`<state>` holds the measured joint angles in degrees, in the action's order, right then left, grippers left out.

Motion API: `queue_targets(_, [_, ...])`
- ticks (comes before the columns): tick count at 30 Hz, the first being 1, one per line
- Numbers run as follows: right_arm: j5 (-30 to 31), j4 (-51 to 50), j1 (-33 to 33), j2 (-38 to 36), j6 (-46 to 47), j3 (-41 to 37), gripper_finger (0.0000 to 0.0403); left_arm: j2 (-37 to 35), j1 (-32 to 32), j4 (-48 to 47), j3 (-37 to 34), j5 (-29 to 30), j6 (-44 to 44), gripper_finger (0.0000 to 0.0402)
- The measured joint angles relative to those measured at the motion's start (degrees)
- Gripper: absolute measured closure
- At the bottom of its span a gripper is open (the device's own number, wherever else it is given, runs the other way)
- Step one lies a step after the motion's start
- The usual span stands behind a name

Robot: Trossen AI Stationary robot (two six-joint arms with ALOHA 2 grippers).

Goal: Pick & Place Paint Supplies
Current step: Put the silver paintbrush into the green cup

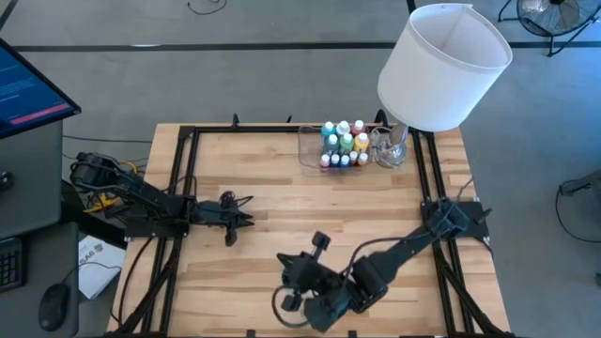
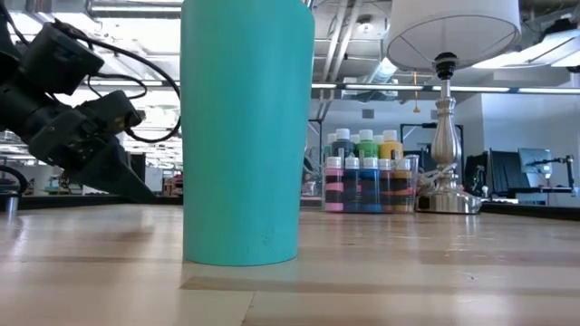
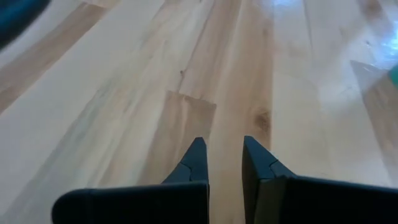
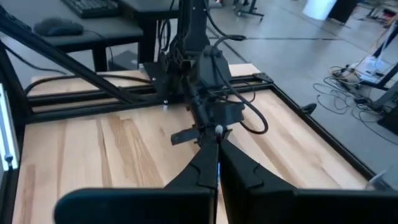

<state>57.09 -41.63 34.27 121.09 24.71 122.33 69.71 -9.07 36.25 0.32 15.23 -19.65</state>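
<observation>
Waiting, pre-pick — bottles [image 1: 344,144] grouped in tray [image 1: 308,150] at far edge beside lamp [image 1: 441,66]. Left gripper [image 1: 246,220], right gripper [image 1: 282,260] both jaws together, mid-table, well apart from bottles. Next — open, reach.

High view: straight down over the whole table [image 1: 282,202], both arms in frame. Low view: at tabletop level, looking across into the room, a teal cylinder [image 2: 246,131] very close, probably just before the lens. Left wrist view: close above bare boards, angled down. Right wrist view: faces across the table toward the other arm [image 4: 196,68]. High and low views share the paint bottles [image 1: 344,143] and lamp [image 1: 441,66].
</observation>
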Motion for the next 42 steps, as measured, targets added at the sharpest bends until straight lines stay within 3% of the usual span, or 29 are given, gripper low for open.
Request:
queue_targets(12, [12.6, 20.3, 7.5, -0.1, 2.2, -13.2, 0.0403, 0.0, -7.9, 1.4, 0.0, 4.4, -3.5, 0.0401])
queue_targets(20, [25.7, 32.0, 11.1, 0.0, 2.4, -24.9, 0.0403, 0.0, -16.5, 2.5, 0.0, 10.7, -6.3, 0.0402])
queue_targets(29, [25.6, 38.1, 9.9, 0.1, 5.8, -31.3, 0.0403, 0.0, -20.5, 3.9, 0.0, 13.5, -7.4, 0.0402])
queue_targets(36, [25.3, 37.4, 8.9, 0.1, 5.4, -31.5, 0.0403, 0.0, -21.1, 3.9, 0.0, 14.4, -7.4, 0.0402])
queue_targets(42, [21.4, 37.4, 7.3, 0.1, 5.4, -31.5, 0.0403, 0.0, -21.1, 3.9, 0.0, 14.8, -7.4, 0.0402])
